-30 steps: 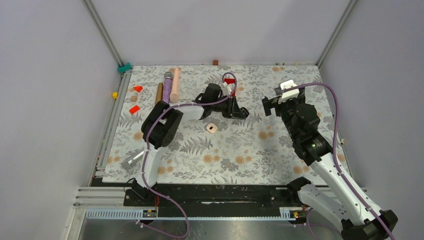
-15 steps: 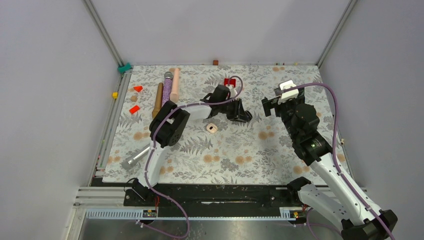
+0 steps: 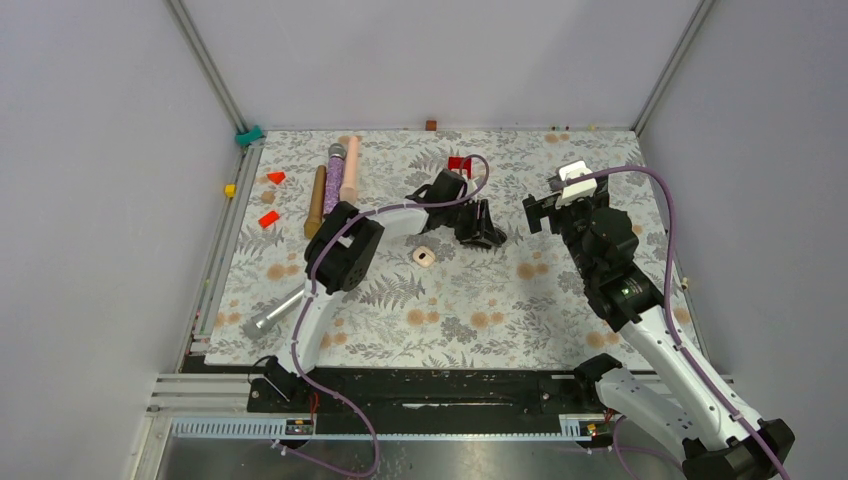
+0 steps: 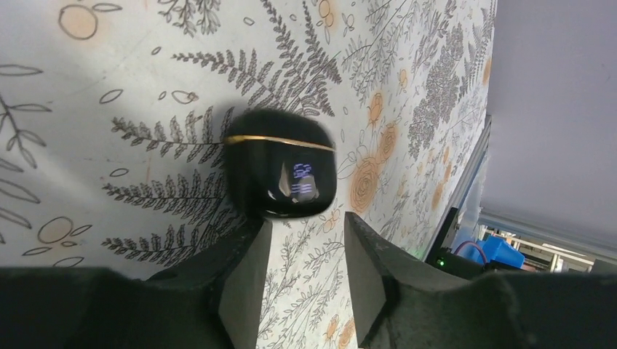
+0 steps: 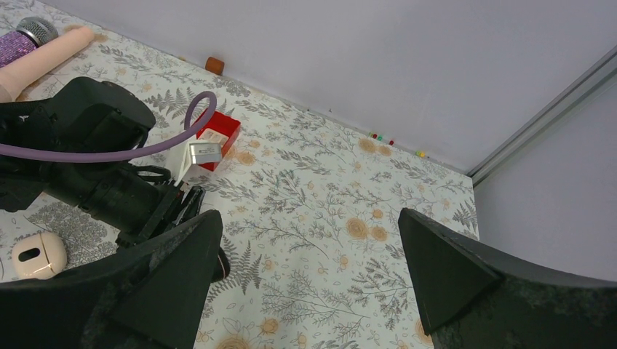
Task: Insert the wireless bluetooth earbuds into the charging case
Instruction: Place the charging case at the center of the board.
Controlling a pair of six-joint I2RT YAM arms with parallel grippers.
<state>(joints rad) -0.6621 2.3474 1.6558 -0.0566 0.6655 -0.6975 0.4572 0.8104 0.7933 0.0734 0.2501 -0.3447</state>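
The glossy black pebble-shaped charging case with a thin gold seam (image 4: 280,171) lies shut on the fern-printed surface (image 4: 109,73), just beyond the tips of the left fingers (image 4: 244,276). It looks to be touching or nearly touching one tip. Those fingers stand slightly apart with nothing between them, and their gap is narrower than the case. The case sits off the gap's centre line, more in front of one finger than the other.

A clean grasp likely needs three things:
- Spread wider than the case body.
- Re-centre on it, then move forward so both pads straddle it.
- Close below the seam so the lid stays free.

Pushing ahead as they stand would probably skate the smooth shell away.

The right fingers (image 5: 174,283) are spread wide and hold nothing. A pale pink pebble-shaped case (image 5: 38,254) lies off to one side of them. No tiny earbuds can be made out in any view.
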